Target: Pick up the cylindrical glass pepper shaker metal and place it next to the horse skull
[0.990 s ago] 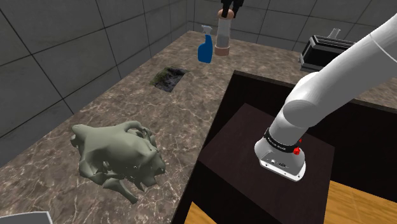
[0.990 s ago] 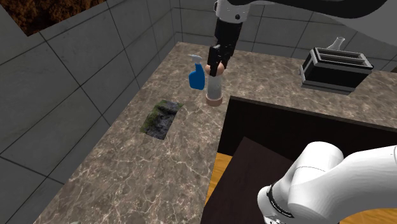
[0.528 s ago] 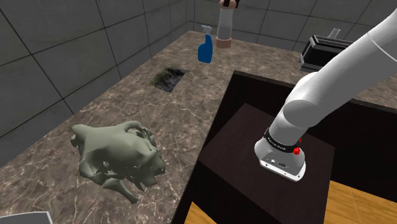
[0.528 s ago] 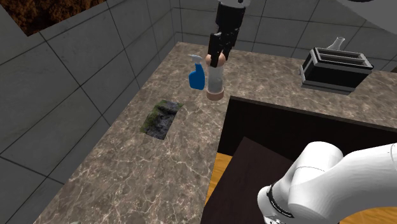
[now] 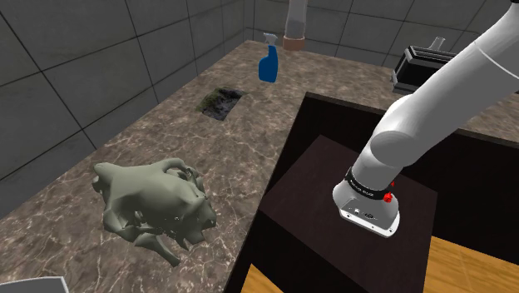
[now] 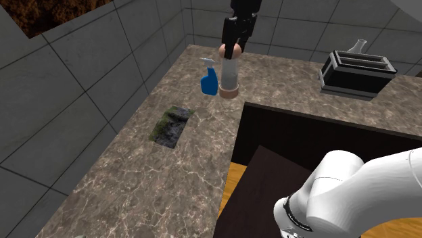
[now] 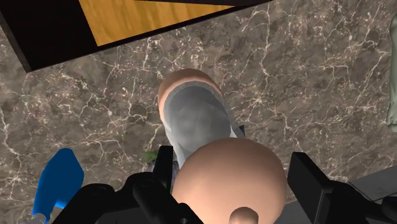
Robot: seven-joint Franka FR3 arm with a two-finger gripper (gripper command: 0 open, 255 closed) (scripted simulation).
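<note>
1 shaker [image 6: 230,76], gripped in pincer [image 6: 232,49], hangs clear of desk [image 5: 166,141]. 1 skull [image 5: 150,204], 1 spray bottle [image 5: 268,65], well apart; open desk btwn.

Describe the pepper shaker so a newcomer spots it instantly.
Follow the brown marbled counter to its far corner by the grey tiled wall, where a blue spray bottle stands. Just beside it, clasped in black fingers above the counter, hangs the pepper shaker: a grey cylinder with tan caps.
</note>
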